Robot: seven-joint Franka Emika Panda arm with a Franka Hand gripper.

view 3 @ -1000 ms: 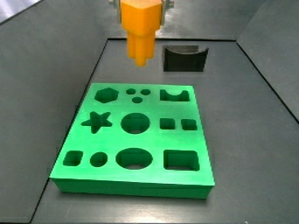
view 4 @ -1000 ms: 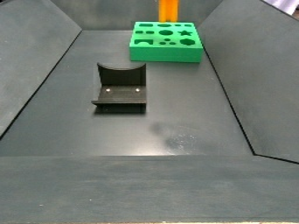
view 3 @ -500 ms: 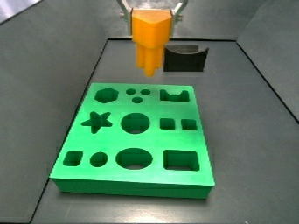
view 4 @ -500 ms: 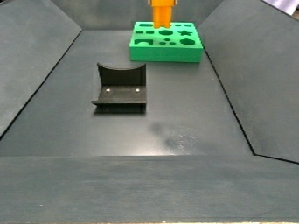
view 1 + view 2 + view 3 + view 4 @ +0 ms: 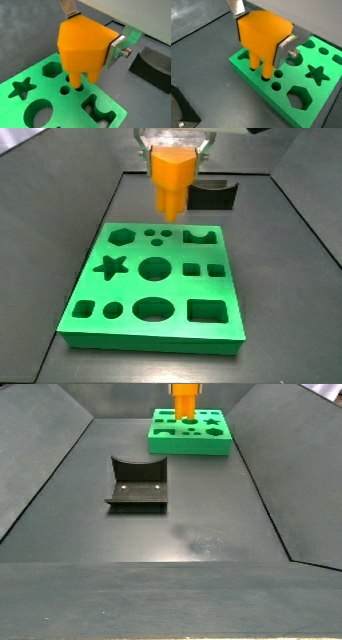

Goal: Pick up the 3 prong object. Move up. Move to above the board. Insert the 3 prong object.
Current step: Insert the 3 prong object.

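The 3 prong object (image 5: 83, 47) is an orange block with peg legs, and my gripper (image 5: 93, 32) is shut on it, one silver finger (image 5: 117, 48) on each side. In both wrist views its pegs hang over the three small round holes (image 5: 271, 80) near one end of the green board (image 5: 294, 81). In a side view the 3 prong object (image 5: 174, 178) hangs in the gripper (image 5: 175, 146) above the far end of the board (image 5: 134, 290), not touching it. Another side view shows the 3 prong object (image 5: 185, 399) over the board (image 5: 187, 446) at the far end of the bin.
The black fixture (image 5: 211, 195) with a curved notch stands on the dark floor beyond the board, also seen as fixture (image 5: 136, 482) mid-floor. Dark sloping walls (image 5: 40, 474) enclose the work area. The board has hexagon, star, circle and square holes.
The gripper has carried the orange piece slightly right and down, closer to the board's end with the three small holes. Board and fixture have not moved.
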